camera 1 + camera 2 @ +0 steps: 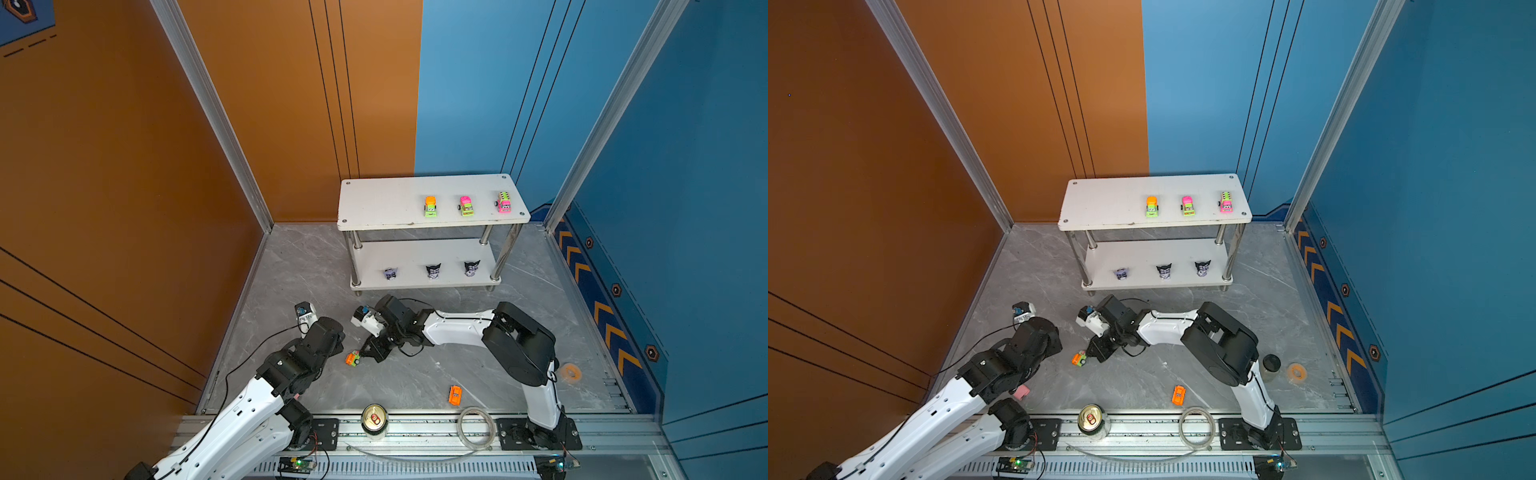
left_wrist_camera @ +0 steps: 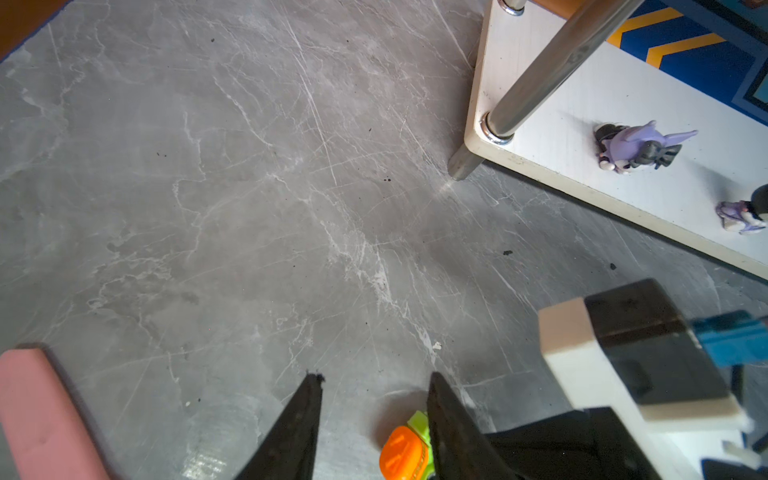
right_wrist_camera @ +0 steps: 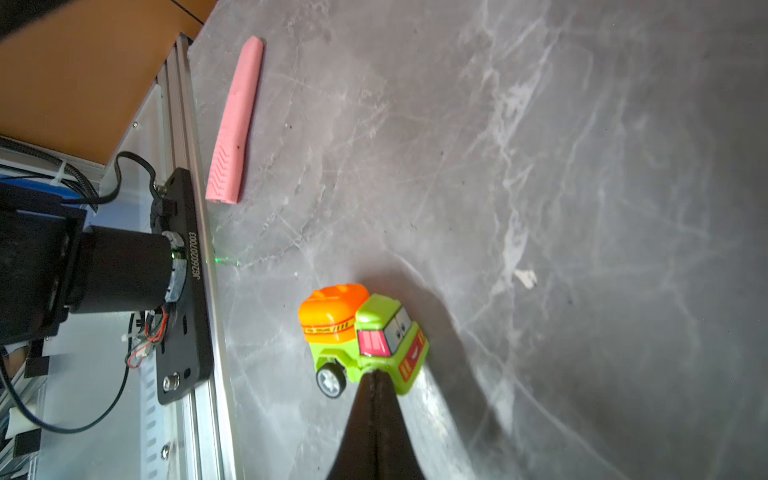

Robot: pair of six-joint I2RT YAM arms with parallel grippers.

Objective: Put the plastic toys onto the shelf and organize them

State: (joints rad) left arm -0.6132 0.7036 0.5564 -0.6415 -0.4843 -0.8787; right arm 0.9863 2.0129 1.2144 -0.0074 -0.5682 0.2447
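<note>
Down on the grey floor (image 1: 415, 374), in front of the shelf's left end: right gripper (image 3: 376, 376) has its jaws pressed flat together with nothing between them. Its tips butt against the green cab of the orange-and-green truck (image 3: 361, 332). The truck sits on the floor.

Left gripper (image 2: 374, 384) is raised beside the truck on the other side, jaws apart. Its wrist view shows the truck in line with the gap, well below the fingers (image 2: 440, 415). They don't touch. Neither arm is gripping it.

Further out:
- Plain orange car (image 1: 455, 395) lies on the floor near the front rail, well apart from both grippers.
- Shelf (image 1: 374, 208) stands against the back wall.
- **Top tier:** orange-topped car (image 1: 431, 206), pink-topped car (image 1: 466, 205) and pink-and-green bus (image 1: 503, 202) stand in a spaced row toward the right arm's side.
- **Bottom tier, along the front edge:** left figurine (image 1: 390, 274), middle figurine (image 1: 433, 271), right figurine (image 1: 471, 268).

Clutter:
- Drink can (image 1: 374, 420) and clear tape ring (image 1: 476, 427) sit at the front rail.
- Orange tape roll (image 1: 570, 372) lies on the floor behind the right arm.
- Pink strip (image 3: 235, 124) lies on the floor by the left arm's base.
</note>
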